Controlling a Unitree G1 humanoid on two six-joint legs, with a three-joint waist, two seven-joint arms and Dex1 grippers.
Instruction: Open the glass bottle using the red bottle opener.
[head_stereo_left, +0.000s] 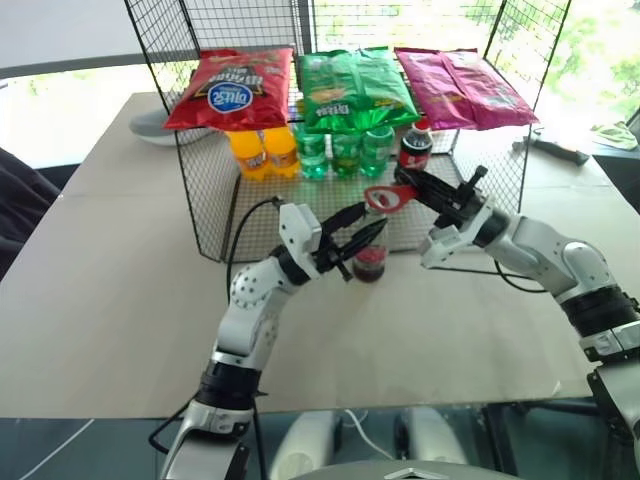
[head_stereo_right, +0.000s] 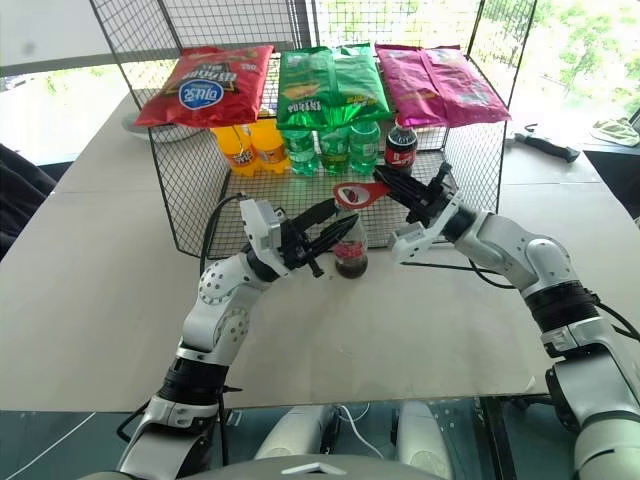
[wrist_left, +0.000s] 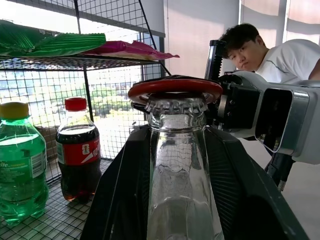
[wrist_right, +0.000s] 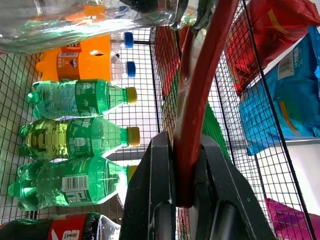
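In front of the wire rack, on the table, the glass bottle stands upright with the left gripper closed around it — its two black fingers flank the clear neck. The crimped cap is on. From about 2 o'clock of the bottle, the right gripper has its jaws shut on the handle of the red bottle opener, whose ring head sits over the cap. A cola bottle stands in the rack at 1 o'clock.
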